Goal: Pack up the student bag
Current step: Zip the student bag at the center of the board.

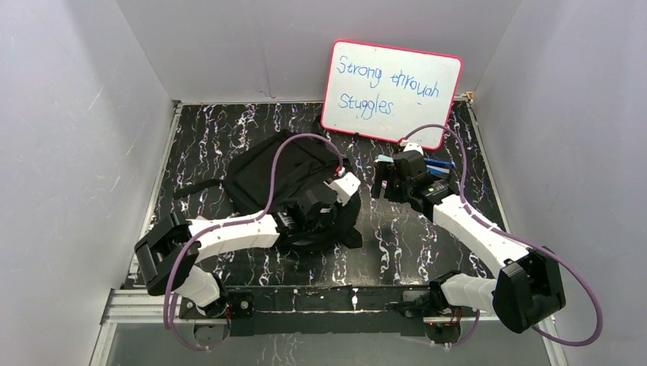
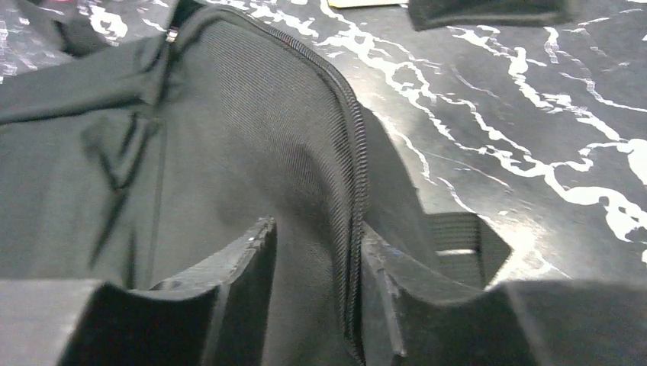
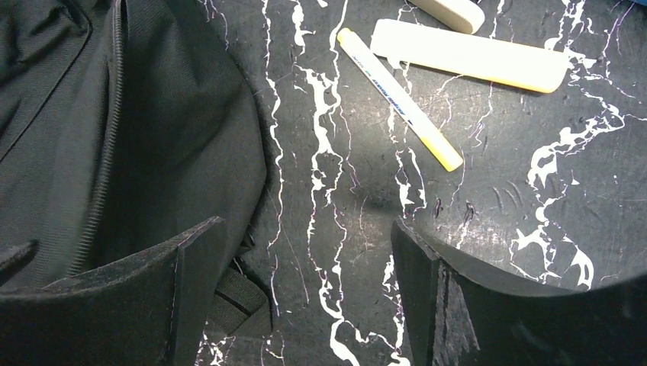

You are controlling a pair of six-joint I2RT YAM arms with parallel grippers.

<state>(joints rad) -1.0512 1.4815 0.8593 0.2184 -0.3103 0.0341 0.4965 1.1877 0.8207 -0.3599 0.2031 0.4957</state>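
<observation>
Straddling the bag (image 2: pixel 229 114) rim: left pincer (image 2: pixel 317 229) is only partly open, zip (image 2: pixel 355 168) running up between its fingers and close against one of them, fabric filling the gap, not clenched on it. Right pincer (image 3: pixel 305 225) is released wide, only bare table (image 3: pixel 343 191) between its fingers. Bag lies at its left side, edge and a strap under that finger. Yellow marker (image 3: pixel 397 95) lies ahead of it, pale case (image 3: pixel 473 55) just beyond the marker

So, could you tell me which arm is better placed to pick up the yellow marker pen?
Right: the right gripper hangs open over the black table, just short of the yellow marker pen; the left gripper straddles the zip edge of the soft black fabric backpack.
</observation>
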